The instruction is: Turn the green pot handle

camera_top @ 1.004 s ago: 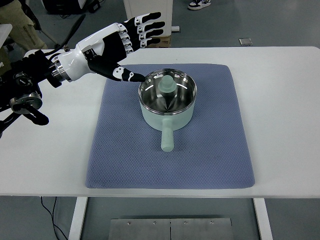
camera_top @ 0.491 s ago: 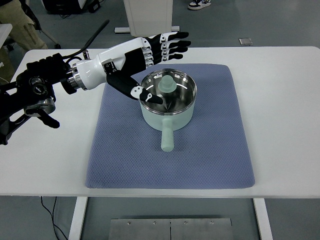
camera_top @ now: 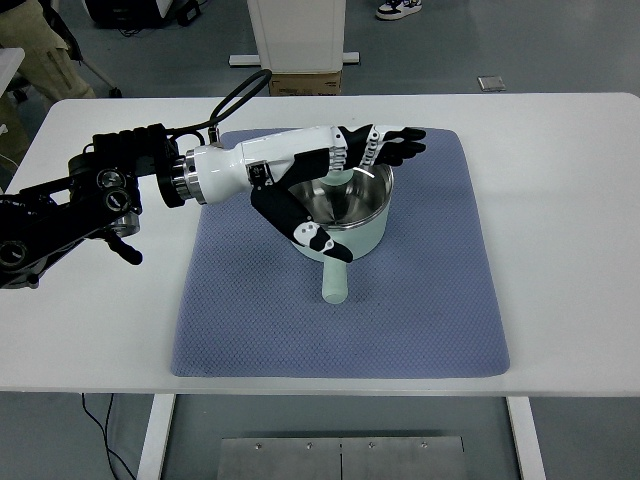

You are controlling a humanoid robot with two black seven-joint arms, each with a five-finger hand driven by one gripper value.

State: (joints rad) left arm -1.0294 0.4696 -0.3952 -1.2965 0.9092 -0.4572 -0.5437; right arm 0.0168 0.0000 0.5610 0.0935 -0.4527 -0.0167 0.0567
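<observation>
- The green pot (camera_top: 345,215) sits upright on a blue mat (camera_top: 420,300), a little above the mat's middle and toward its 12 o'clock edge.
- The mat lies flat on the white counter (camera_top: 570,230) and covers most of its central area.
- The pot's lid shines, and its pale green handle (camera_top: 334,281) sticks out toward 6 o'clock, pointing at the counter's near edge.
- The left hand (camera_top: 345,175) comes in from 9 o'clock on a white forearm and hovers over the pot's lidded top.
- Its four fingers (camera_top: 398,143) are stretched out nearly straight and fanned, reaching past the pot's rim toward 2 o'clock.
- The thumb (camera_top: 312,235) hangs down on the 7 o'clock side of the pot wall, close to where the handle joins the body; whether it actually touches the pot is hard to tell from this angle.
- The hand is spread wide and has hold of nothing.
- The palm hides most of the pot's 10 o'clock rim.
- The black arm joints and a cable (camera_top: 235,100) lie over the counter's 9 o'clock part.
- A cardboard box (camera_top: 305,84) stands on the floor beyond the counter at 12 o'clock.
</observation>
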